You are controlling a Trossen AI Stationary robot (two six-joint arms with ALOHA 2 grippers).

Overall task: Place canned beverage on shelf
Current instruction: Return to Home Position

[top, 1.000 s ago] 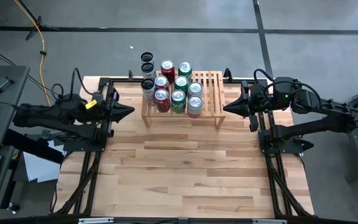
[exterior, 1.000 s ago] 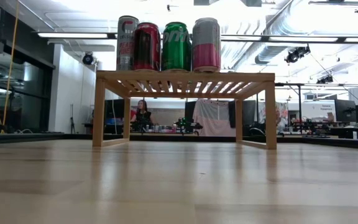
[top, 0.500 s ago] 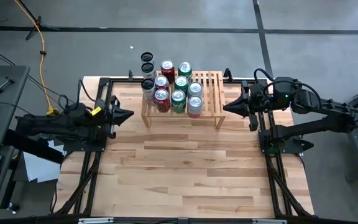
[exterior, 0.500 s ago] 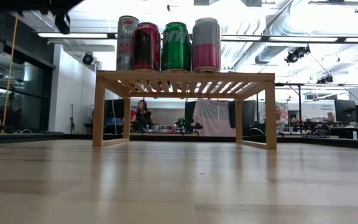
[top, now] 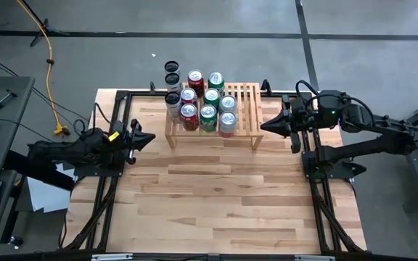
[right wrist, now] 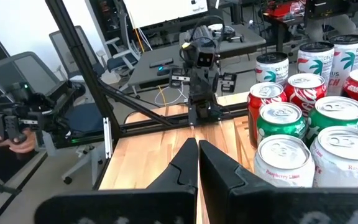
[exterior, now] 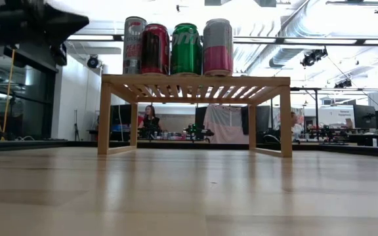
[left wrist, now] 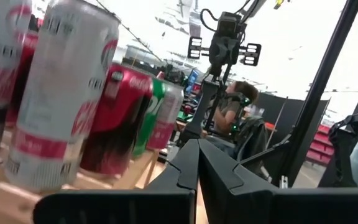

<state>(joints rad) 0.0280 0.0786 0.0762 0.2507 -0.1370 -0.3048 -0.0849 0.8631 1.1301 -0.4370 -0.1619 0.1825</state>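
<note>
Pale wood planks form the table point(top: 216, 196), with one dark arm reaching in from each side edge. Against the far edge, about midway across, stands the shelf point(top: 247, 101), a low light-wood rack with a slatted top. Its right portion is bare and the rest carries cans in rows running front to back. The left gripper point(top: 149, 138) hangs over the table's left part with its fingers pressed together and holding nothing. It points toward the shelf's left end but stays clear of it, nearer the front than the rack's left leg. The right gripper point(top: 264, 125) sits just beside the shelf's right end, its tips well above the bare slats. Its fingers are likewise pressed together and empty, and they do not touch the wood. On the shelf, from its left end, stand three white cans point(top: 172, 81), three red cans point(top: 189, 95), three green cans point(top: 211, 96) and two pink-white cans point(top: 227, 112). All are upright, and the pink-white pair stands closest to the right gripper's fingers.
</note>
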